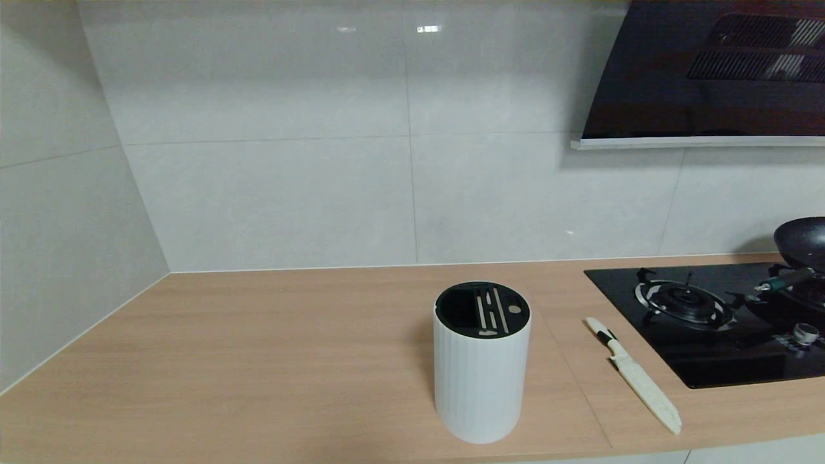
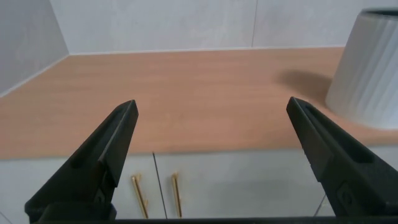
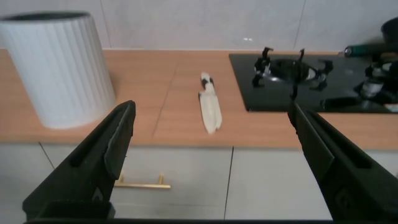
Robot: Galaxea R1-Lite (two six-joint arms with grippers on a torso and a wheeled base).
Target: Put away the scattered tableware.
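White knife is lying loose beside the slotted holder, awaiting stowing; left gripper and right gripper are gaping wide, the right facing the knife.

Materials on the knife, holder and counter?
Knife: pale speckled matte blade, maybe ceramic or coated; white handle, black band, likely plastic. Holder: white ribbed wall, black slotted top, looks plastic. Counter: matte wood grain, probably laminate.

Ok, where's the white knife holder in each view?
Head view: knife holder stands on the counter, left of the knife.
Left wrist view: knife holder on the counter beyond the left pincer.
Right wrist view: knife holder beside the knife, past the right pincer.
Shared landmark: the wooden counter.
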